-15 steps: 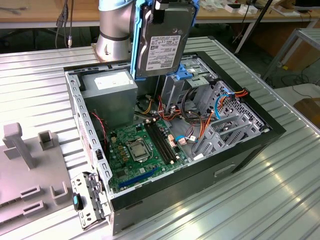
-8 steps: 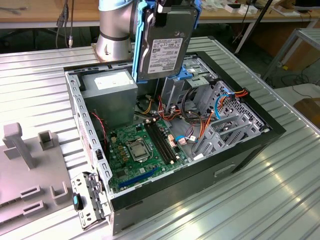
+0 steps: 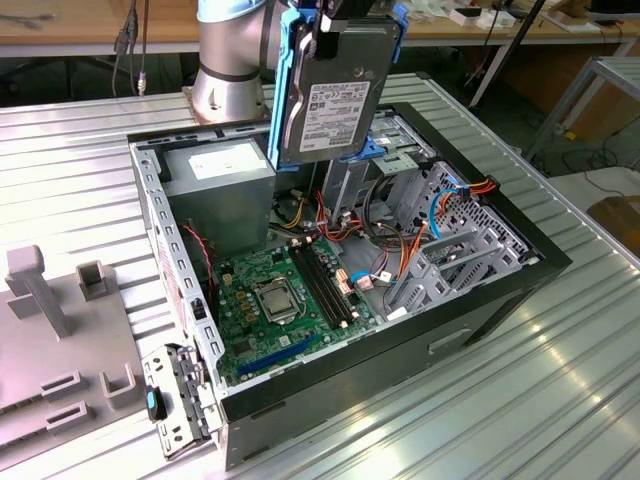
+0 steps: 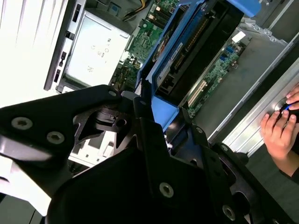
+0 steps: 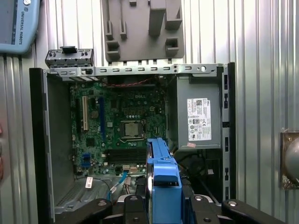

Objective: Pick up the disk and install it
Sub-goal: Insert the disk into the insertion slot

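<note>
In the exterior view the disk (image 3: pixel 335 105), a silver-grey drive with a white label and blue rails on both long edges, hangs upright above the open computer case (image 3: pixel 500 300). My gripper (image 3: pixel 340 22) is shut on its upper end. The disk's lower end is over the back of the case, beside the metal drive cage (image 3: pixel 455 240). In the first wrist view the disk (image 5: pixel 163 179) shows edge-on as a blue strip between the gripper's (image 5: pixel 162 207) black fingers, above the motherboard (image 5: pixel 126 121). The second wrist view has the disk (image 4: pixel 187 56) reaching out from the gripper (image 4: pixel 156 119).
A grey power-supply box (image 3: pixel 220 185) fills the case's back corner on the exterior view's left. Cables (image 3: pixel 400 250) run near the cage. A grey fixture plate (image 3: pixel 60 340) lies on the ribbed table beside the case. A person's hand (image 4: pixel 280 128) rests on the table by the case.
</note>
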### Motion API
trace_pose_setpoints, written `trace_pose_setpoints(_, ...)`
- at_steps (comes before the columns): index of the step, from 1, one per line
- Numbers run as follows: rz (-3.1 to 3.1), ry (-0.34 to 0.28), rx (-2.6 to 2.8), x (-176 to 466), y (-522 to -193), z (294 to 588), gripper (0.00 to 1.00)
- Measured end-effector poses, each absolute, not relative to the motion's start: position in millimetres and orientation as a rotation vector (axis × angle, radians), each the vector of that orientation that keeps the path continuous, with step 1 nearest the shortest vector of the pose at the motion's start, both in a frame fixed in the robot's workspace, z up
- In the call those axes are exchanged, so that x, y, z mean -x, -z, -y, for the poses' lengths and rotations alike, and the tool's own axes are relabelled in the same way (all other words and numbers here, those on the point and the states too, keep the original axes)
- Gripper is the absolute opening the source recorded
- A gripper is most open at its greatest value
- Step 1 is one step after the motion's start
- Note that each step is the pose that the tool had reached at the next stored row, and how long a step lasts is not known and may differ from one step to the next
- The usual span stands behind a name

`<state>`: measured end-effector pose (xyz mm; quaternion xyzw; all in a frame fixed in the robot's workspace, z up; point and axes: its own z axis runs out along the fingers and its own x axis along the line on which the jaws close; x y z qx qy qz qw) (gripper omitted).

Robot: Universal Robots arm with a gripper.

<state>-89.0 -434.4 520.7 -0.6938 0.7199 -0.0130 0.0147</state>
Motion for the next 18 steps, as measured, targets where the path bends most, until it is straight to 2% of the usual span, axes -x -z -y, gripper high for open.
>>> trace_pose_setpoints(18, -2.241, 0.041, 2.159, 74.8, -517.1, 460.8, 0.37)
